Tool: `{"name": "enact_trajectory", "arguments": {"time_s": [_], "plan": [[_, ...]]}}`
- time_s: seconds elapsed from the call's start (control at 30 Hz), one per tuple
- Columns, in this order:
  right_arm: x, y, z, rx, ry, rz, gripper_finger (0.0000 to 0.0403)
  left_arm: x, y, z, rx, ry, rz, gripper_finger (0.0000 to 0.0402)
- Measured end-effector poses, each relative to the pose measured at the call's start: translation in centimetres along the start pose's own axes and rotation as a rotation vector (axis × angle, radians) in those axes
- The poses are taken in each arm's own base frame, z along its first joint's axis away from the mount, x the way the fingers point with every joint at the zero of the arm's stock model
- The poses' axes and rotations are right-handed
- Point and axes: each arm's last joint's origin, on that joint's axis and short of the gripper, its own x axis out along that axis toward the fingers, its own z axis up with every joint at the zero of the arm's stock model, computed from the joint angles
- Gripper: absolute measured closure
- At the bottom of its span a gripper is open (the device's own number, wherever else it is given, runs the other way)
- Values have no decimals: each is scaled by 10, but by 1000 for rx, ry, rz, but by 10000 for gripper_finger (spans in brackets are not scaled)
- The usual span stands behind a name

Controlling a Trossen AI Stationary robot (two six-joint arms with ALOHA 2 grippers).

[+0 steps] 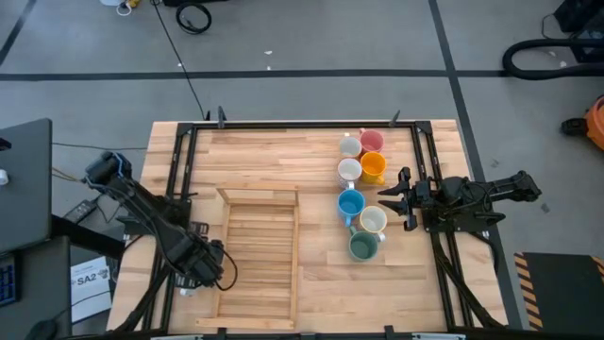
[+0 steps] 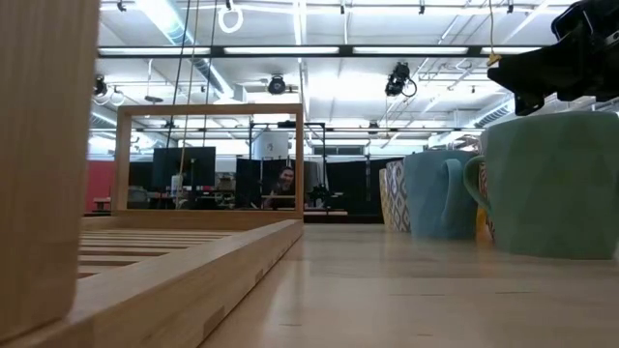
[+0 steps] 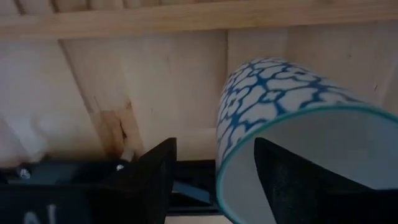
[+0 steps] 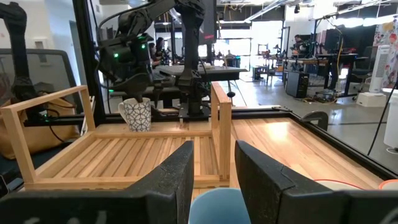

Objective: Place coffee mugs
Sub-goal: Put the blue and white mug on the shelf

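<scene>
On the wooden table (image 1: pixel 283 156) my right gripper (image 1: pixel 389 198), fingers parted and empty, sits just beside the upright blue mug (image 1: pixel 351 204), far nearer than my left gripper (image 1: pixel 193 269), whose open fingers straddle a patterned mug's (image 3: pixel 280 118) rim.

On the desk (image 1: pixel 255 151), the coffee mugs (image 1: pixel 361 189) cluster right of the wooden rack (image 1: pixel 257 250); one mug (image 4: pixel 138 114) stands beside the rack's left edge.

Patterned mug (image 3: pixel 280 118) under left gripper (image 1: pixel 193 267): hidden in high view by the arm, cut off at frame edge in left wrist view, handle not visible. Blue mug (image 4: pixel 219 206) in right wrist view: only the rim shows, rest cut off below. Low view: green mug (image 2: pixel 551 184) cropped at the right edge and hiding the mugs behind; tray (image 2: pixel 193 261) blurred up close.
</scene>
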Motion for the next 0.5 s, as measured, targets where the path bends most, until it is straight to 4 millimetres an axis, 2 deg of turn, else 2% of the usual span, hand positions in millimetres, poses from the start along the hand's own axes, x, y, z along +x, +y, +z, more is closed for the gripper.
{"name": "enact_trajectory", "arguments": {"time_s": [0.17, 0.5], "plan": [[0, 0, 0, 0, 0, 0, 279, 3, -1, 2, 32, 13, 9, 222], [0, 0, 0, 0, 0, 0, 279, 3, -1, 2, 33, 13, 8, 320]]}}
